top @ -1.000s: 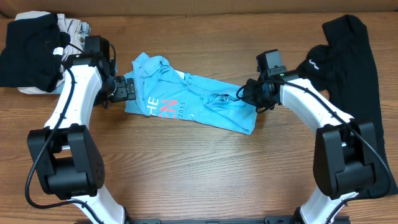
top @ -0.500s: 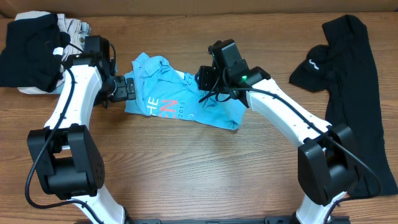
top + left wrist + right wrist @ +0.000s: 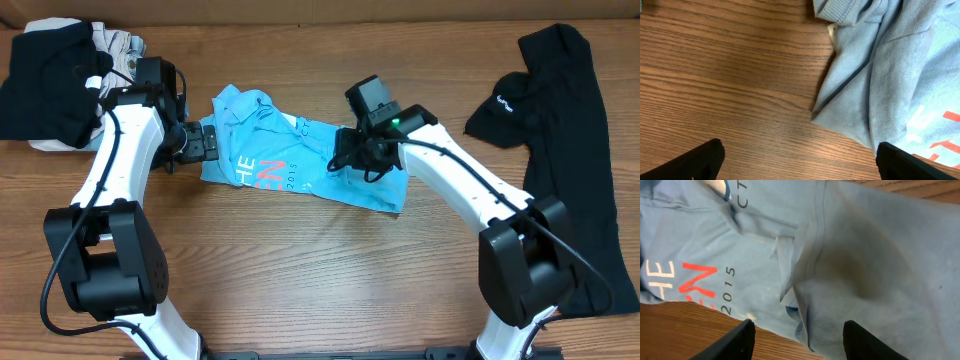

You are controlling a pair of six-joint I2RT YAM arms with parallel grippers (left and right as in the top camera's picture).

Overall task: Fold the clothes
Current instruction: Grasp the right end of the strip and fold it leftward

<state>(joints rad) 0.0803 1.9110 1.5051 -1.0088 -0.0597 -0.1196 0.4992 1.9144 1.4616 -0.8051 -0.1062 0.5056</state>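
The light blue T-shirt (image 3: 290, 165) with white and red lettering lies crumpled at the table's middle. My left gripper (image 3: 210, 142) stands open at its left edge. In the left wrist view the left gripper (image 3: 800, 165) hovers over bare wood, with the T-shirt (image 3: 890, 75) and its white tag (image 3: 831, 31) up to the right. My right gripper (image 3: 348, 160) is open above the shirt's right half. In the right wrist view a folded-over flap of the T-shirt (image 3: 865, 280) lies below the right gripper (image 3: 800, 342), untouched. A black shirt (image 3: 550, 90) with a small white logo lies at the far right.
A pile of black and pale garments (image 3: 55, 80) sits at the back left corner, beside the left arm. Bare wooden table (image 3: 320, 270) stretches in front of the T-shirt, between the two arm bases.
The right gripper carried the shirt's right end leftward over the shirt, opened and let it go, then drew back slightly right. The left arm has not moved.
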